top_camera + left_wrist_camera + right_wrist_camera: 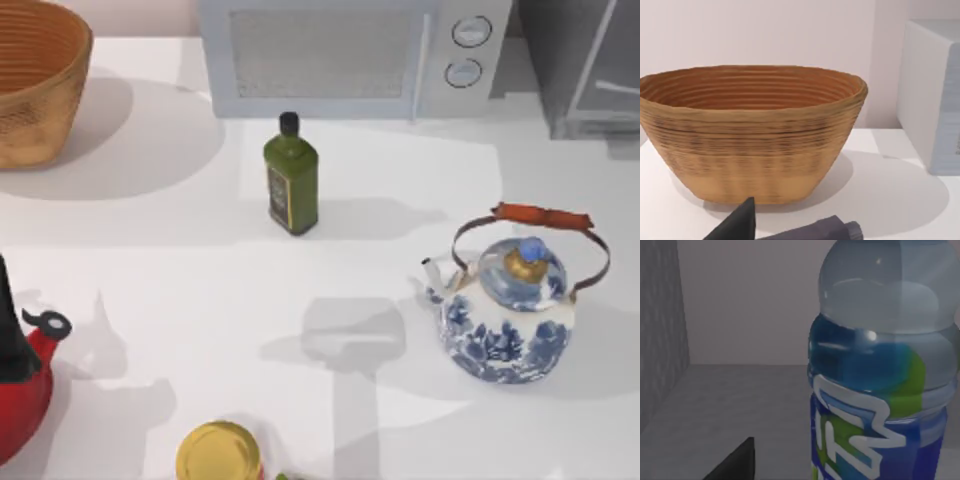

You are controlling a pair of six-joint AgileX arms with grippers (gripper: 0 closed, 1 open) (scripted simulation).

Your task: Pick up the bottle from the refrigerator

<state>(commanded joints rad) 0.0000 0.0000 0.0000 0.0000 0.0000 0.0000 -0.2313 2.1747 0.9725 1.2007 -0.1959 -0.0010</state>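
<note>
— Bottle (880, 370) first: where do we have it relative to our right gripper?

— Just ahead of our right wrist camera and very close, standing upright on the grey floor of the refrigerator (730, 395). One dark finger (737, 462) of the right gripper pokes into the wrist view beside the bottle, apart from it. We cannot tell whether that gripper is spread or closed; nothing shows it holding the bottle.

— Can we read the label?

— No words. We see a blue label with bold white outlined marks, a green patch behind them and clear plastic above. The marks are cut off at the edge of the view, and so are the bottle's top and base.

— And farther in?

— Beyond the bottle a pale back wall, and a darker grey side wall of the compartment.

— Our left gripper?

— One dark, pointed finger shows at the edge of the left wrist view, close to a blunt, dark part of an object. We cannot tell the gripper's state for sure. Ahead of it stands a woven basket (752, 135) on the white table (890, 200), with the pale side of the microwave (935, 95) farther off.

— From above?

— Near to far: a yellow-lidded jar (219, 452), cut off at the edge; a red kettle (25, 370), partly hidden; a blue-and-white teapot (505, 320); a dark green oil bottle (291, 178) whose label is too small to read; then the microwave's two round knobs and the refrigerator's dark corner with pale bars.
</note>
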